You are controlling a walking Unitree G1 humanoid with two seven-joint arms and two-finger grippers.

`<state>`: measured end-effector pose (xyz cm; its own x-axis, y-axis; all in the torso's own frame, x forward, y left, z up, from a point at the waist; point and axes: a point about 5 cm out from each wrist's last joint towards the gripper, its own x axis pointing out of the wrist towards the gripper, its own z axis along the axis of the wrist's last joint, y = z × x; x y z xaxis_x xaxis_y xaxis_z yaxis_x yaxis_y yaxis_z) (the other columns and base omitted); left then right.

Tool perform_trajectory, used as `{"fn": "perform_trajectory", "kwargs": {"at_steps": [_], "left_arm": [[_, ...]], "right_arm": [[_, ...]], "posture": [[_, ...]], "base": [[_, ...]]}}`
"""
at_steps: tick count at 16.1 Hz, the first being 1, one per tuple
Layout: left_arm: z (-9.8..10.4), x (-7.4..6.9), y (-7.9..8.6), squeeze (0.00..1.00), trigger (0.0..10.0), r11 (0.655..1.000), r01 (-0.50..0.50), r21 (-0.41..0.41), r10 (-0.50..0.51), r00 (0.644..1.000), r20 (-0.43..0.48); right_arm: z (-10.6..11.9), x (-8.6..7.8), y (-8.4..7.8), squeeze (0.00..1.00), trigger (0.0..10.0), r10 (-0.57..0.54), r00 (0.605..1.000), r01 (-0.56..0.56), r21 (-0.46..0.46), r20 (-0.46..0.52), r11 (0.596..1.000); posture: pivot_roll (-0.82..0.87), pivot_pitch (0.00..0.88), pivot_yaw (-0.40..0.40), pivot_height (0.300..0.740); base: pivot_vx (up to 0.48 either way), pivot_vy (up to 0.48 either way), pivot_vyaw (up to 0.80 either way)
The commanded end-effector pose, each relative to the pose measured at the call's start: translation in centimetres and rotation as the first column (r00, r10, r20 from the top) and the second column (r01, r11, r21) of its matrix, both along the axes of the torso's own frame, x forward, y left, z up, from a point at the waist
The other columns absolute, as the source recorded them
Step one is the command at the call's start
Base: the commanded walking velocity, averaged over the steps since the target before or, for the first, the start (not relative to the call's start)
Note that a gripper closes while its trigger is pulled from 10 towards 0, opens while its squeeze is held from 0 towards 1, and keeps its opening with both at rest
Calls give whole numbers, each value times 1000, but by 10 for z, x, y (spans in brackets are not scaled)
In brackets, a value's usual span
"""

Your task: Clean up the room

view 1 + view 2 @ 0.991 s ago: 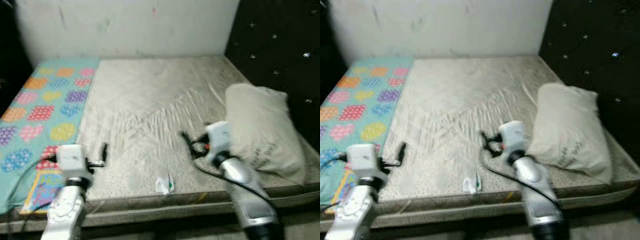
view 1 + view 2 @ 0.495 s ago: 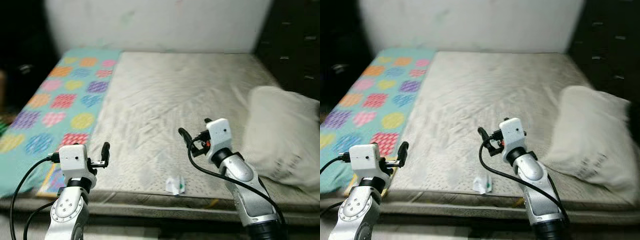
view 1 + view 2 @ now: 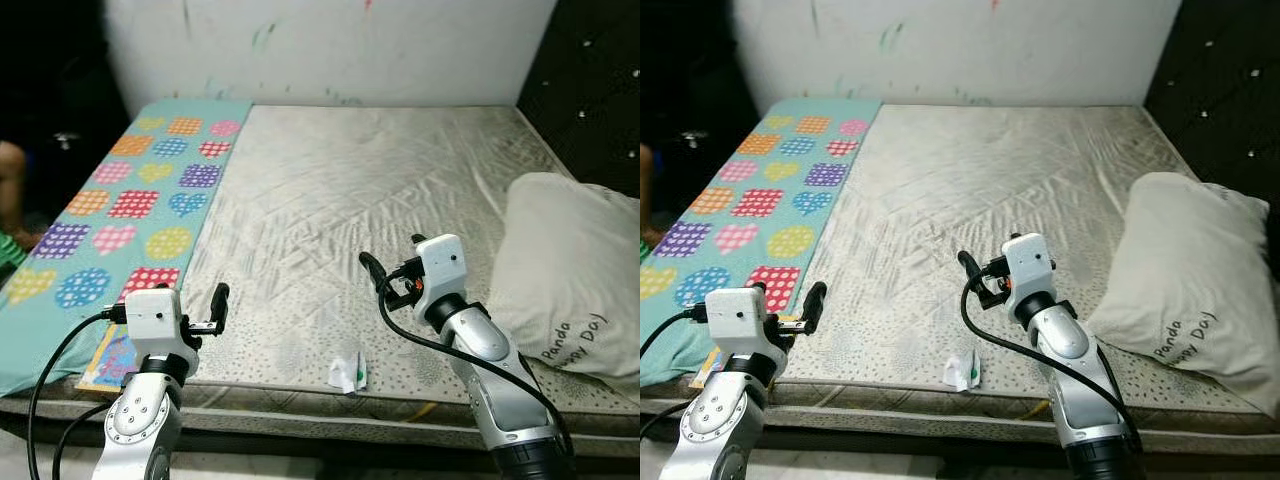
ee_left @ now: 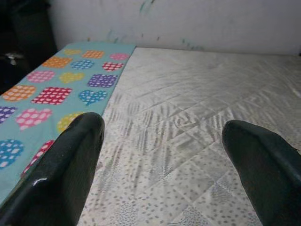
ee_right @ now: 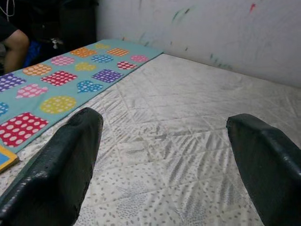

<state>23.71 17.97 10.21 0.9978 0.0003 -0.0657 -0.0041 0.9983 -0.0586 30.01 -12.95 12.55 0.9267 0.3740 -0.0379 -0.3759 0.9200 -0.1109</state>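
At the bed's [image 3: 400,190] near edge, both released grippers, left gripper [image 3: 215,305] and right gripper [image 3: 385,275], hover; a careless reach could knock the small wrapper [image 3: 347,373] off onto the floor.

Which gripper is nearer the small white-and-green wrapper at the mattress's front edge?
Right. The right gripper hovers high over the bed, nearer to the small white-and-green wrapper; the left gripper sits farther off, toward the robot's left.

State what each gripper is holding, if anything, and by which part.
Nothing is held. The left gripper and the right gripper both hover over the mattress with their fingers wide apart and empty.
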Motion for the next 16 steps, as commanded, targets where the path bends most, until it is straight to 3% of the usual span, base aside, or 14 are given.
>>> {"fn": "perform_trajectory", "kwargs": {"at_steps": [1, 6, 8, 9, 13, 16], "left_arm": [[3, 1, 1, 0, 10000, 1000, 0, 5, 0, 1000, 13], [4, -1, 4, 0, 10000, 1000, -12, 15, 11, 1000, 9], [9, -7, 11, 0, 10000, 999, -35, 16, 35, 999, 13], [9, -22, 23, 0, 10000, 997, -67, 40, 67, 998, -5], [-4, -49, 40, 0, 10000, 992, -115, 47, 118, 990, -77], [0, -42, 31, 0, 10000, 998, -60, 35, 61, 997, -54]], "right_arm": [[1, 0, 1, 0, 10000, -2, 1000, 2, 9, 5, 1000], [3, -2, -5, 0, 10000, -28, 999, 28, 14, 16, 1000], [5, -7, -18, 0, 10000, -74, 997, 74, 10, 28, 997], [2, -16, -37, 0, 10000, -121, 993, 121, 5, 11, 993], [-6, -31, -62, 0, 10000, -173, 984, 172, -30, -36, 985], [-3, -28, -50, 0, 10000, -137, 990, 137, -27, -20, 990]], "posture": [[-126, 0, 6, 740], [-127, 0, 9, 740], [-124, 0, 8, 740], [-123, 0, 7, 740], [-124, 0, -1, 740], [-126, 0, 1, 740]], "base": [[0, 0, 0], [0, 0, 0], [0, 0, 0], [0, 0, 0], [0, 0, 0], [0, 0, 0]]}}
